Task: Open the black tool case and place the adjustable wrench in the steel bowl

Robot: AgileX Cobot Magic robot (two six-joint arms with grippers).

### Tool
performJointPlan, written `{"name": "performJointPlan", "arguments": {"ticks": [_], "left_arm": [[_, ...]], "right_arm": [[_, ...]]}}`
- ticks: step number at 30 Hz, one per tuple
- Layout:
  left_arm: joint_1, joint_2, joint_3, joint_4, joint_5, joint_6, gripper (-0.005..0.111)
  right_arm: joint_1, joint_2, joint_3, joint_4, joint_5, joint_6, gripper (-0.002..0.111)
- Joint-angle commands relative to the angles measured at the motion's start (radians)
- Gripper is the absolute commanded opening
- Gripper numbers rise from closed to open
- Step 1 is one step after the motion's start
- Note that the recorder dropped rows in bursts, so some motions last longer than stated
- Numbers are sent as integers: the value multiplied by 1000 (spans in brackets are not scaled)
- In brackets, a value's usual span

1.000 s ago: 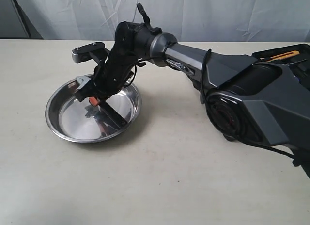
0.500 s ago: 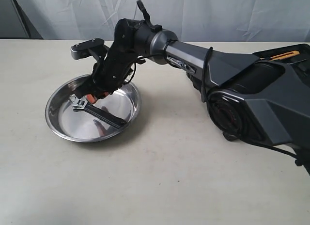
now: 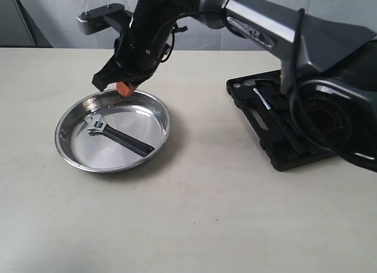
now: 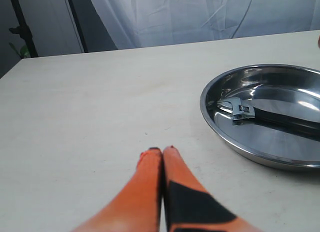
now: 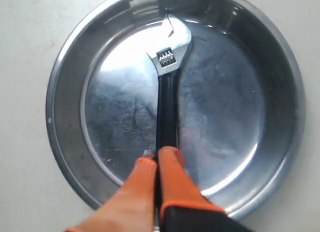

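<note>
The wrench (image 3: 118, 135) is lying flat in the bowl (image 3: 94, 152). The right gripper (image 3: 125, 87) is hovering over the bowl's far rim, fingers pressed together and empty. The left gripper (image 4: 162, 152), also closed on nothing, is pointing across bare table (image 3: 194, 226) beside the bowl. The tool case (image 3: 277, 137) is lying open, well apart.

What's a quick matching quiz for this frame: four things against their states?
1. adjustable wrench
2. black tool case
3. right claw
4. left claw

A. shut, beside the steel bowl
B. lying inside the steel bowl
C. lid open
D. shut, empty, above the steel bowl

Pairs: 1-B, 2-C, 3-D, 4-A
</note>
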Motion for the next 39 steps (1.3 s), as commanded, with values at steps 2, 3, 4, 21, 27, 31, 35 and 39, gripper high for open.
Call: {"name": "performJointPlan", "arguments": {"ticks": [2,3,4,21,27,31,35,39], "left_arm": [[4,-3,-3,0,-10,-2,0],[4,-3,-3,0,-10,-2,0],[4,-3,-3,0,-10,-2,0],[4,-3,-3,0,-10,-2,0],[4,-3,-3,0,-10,-2,0],[4,-3,-3,0,-10,-2,0],[4,-3,-3,0,-10,-2,0],[4,-3,-3,0,-10,-2,0]], "right_arm": [[-6,-180,162,-68,10,-3,-1],[-6,-224,216,-90,10,5,-1],[-6,-273,277,-117,-9,15,-1],[-75,-1288,1252,-255,-148,242,-1],[-75,-1595,1273,-251,-4,243,-1],[-75,-1720,1275,-240,-13,243,-1],[-191,-1835,1354,-92,-152,261,-1],[-384,-2025,1703,-87,-651,174,-1]]}}
